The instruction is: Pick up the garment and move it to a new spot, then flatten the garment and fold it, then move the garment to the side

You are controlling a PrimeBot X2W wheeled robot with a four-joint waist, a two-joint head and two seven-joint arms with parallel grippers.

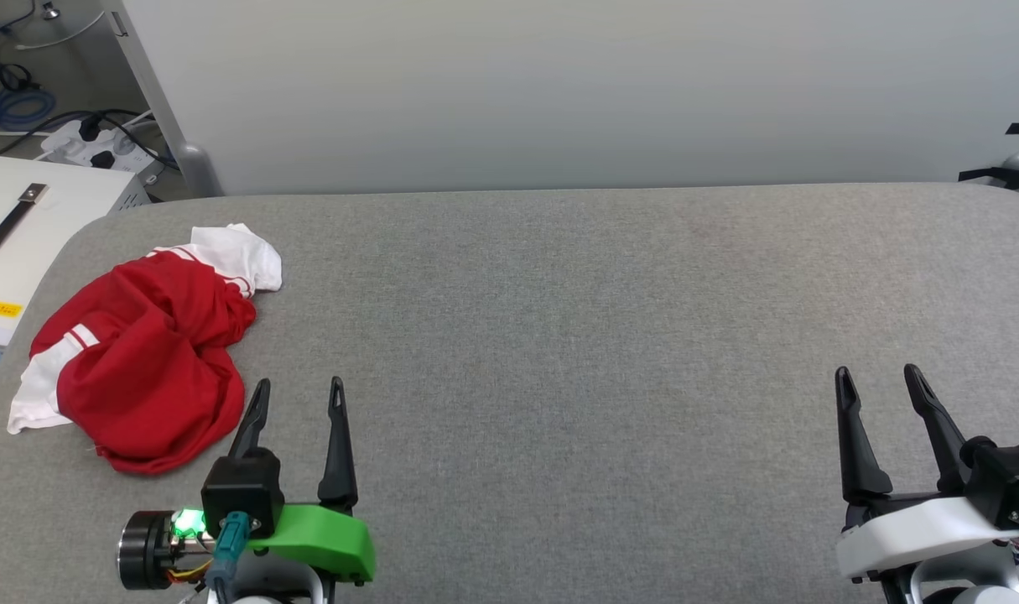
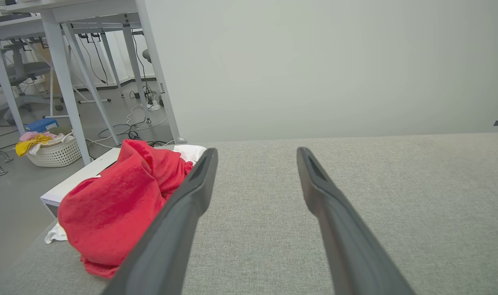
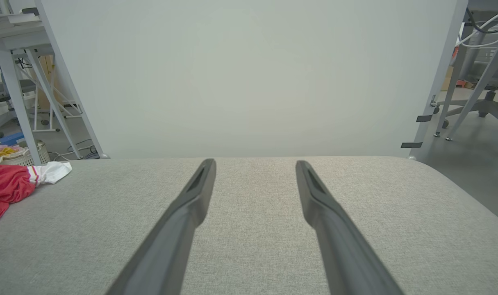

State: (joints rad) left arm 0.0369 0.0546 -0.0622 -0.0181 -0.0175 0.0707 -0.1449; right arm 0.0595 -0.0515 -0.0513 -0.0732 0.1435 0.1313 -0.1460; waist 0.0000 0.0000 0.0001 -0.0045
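Garment (image 1: 140, 352) in a crumpled heap at the left end of the grey counter (image 1: 559, 335), one white sleeve bunched toward the back, another white piece down at the left rim, just short of the edge. Left tool (image 1: 299, 387) just beside the heap's near right corner, fingers spread wide, holding nothing, apparently clear of the cloth. Right tool (image 1: 877, 373) well apart at the counter's right end, likewise spread wide and empty. Probably light, soft, limp jersey: bound to sag and drape when lifted, layers likely to slide over one another, nothing to break. Best taken by a pinch on a raised ridge of red fabric at the top of the heap, or on the striped sleeve seam, rather than scraped up from a flat hem; hard to tell collar or shoulders in this bundle. Plenty of bare counter across the middle and right for laying out and flattening. Worth minding: left rim very close to the heap, a white box (image 1: 14, 243) beside and below it, a pale wall panel (image 1: 559, 84) along the back edge. Safer to draw rightward, toward the middle, than outward.
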